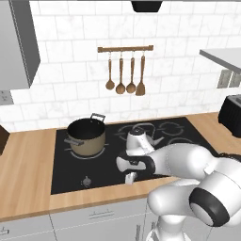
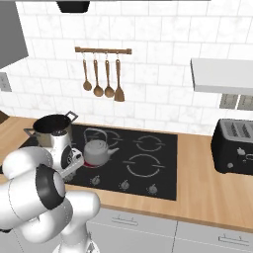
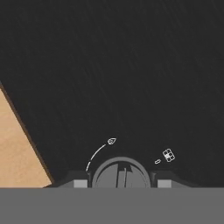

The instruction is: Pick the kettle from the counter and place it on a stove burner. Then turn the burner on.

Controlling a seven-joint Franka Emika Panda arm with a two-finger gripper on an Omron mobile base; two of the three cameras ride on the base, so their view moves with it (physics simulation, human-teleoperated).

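At the cooktop's point(image 3: 131, 65) front edge, the gripper point(image 3: 120, 183) is pinching a burner knob point(image 3: 120, 171), probably stiff and smooth, across its round sides.

Kettle point(image 2: 97, 151): grey metal, thin grey wire handle, red glow under its base. Cooktop point(image 2: 153, 168): black glass, thin grey broken ring marks; stove burner point(image 2: 144, 165) ring pale grey. Pot point(image 1: 86, 136): tan body, black rim and inside, grey handles. Surface point(image 2: 207, 190): light brown wood grain. Wall tiles point(image 1: 70, 70): white, faint grey marbling, grey grout. Hanging spoons point(image 1: 125, 77): brown wood on brown rail. Toaster point(image 2: 233, 146): black. Knob point(image 3: 120, 173): dark grey, white arc and flame mark beside it. Cabinet fronts point(image 1: 94, 219): light grey.
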